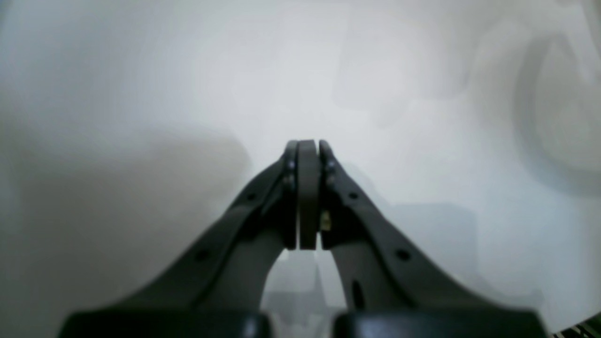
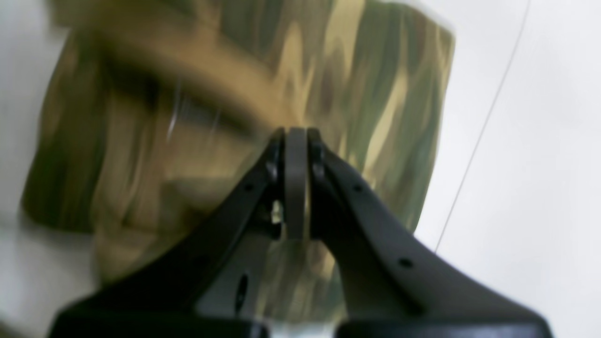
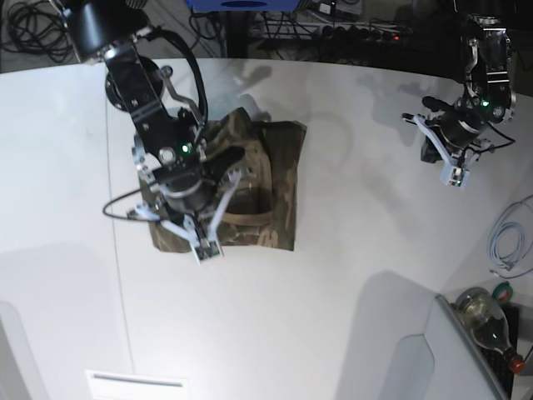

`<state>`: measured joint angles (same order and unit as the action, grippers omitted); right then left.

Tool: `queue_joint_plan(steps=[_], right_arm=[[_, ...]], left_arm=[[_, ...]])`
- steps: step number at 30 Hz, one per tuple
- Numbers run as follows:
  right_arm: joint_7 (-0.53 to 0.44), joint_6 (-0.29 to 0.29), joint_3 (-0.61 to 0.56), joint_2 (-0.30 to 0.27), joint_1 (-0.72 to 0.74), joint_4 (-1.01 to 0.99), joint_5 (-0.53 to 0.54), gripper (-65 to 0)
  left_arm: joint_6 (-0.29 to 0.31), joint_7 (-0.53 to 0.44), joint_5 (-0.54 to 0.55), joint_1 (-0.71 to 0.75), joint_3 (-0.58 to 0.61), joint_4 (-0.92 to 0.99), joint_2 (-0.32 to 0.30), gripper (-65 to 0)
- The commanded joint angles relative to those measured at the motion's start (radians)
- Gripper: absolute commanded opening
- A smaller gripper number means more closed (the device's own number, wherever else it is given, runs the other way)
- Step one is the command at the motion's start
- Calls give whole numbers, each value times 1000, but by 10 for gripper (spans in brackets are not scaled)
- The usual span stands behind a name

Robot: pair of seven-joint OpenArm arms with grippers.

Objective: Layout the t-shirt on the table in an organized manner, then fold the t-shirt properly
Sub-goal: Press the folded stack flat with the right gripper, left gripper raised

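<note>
The right pincer (image 3: 202, 247), jaws pressed together and empty, hides much of the folded t-shirt (image 3: 279, 179); its print blurs in the wrist view. The left pincer (image 3: 455, 175), likewise closed and empty, hangs well apart from the t-shirt over the bare table (image 3: 350, 275).

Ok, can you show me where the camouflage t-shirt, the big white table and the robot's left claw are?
camouflage cloth t-shirt (image 3: 279, 179): base view, its right side.
smooth white table (image 3: 350, 275): base view, a bare patch.
left gripper (image 3: 456, 177): base view, its shut tips.
</note>
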<state>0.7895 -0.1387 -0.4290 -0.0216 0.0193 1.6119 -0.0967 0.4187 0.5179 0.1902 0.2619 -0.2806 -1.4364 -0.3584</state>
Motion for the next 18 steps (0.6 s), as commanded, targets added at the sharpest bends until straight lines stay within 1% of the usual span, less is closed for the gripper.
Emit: queue_joint_plan(steps=[1,2,7,9,12,14,16,18], right_arm=[[-32,-2,3,15,32,-25,-4,-644],[-51,-2,3,25,51,-68,-4,-644],[-71,0,2,116,140,-269,-4,-644],[-120,0,-4,145,167,-335,-4,-644],[-207,-6,-81,150,224,-448,-4,-644],[-247,-6,-115,160,262,-526,-2,-644],[-285,-6,-113,165,290,-588,-2,-644],[-336,-6,-113,165,301,-605,-2,-644]], left_arm=[[-1,-11,5,0,-6,-13,-12,-650],[-1,-11,5,0,-6,-13,-12,-650],[-1,-11,5,0,-6,-11,-12,-650],[-1,-11,5,0,-6,-11,-12,-650],[-1,-11,5,0,-6,-11,-12,-650],[-1,-11,5,0,-6,-11,-12,-650],[-1,-11,5,0,-6,-11,-12,-650],[-1,-11,5,0,-6,-11,-12,-650]])
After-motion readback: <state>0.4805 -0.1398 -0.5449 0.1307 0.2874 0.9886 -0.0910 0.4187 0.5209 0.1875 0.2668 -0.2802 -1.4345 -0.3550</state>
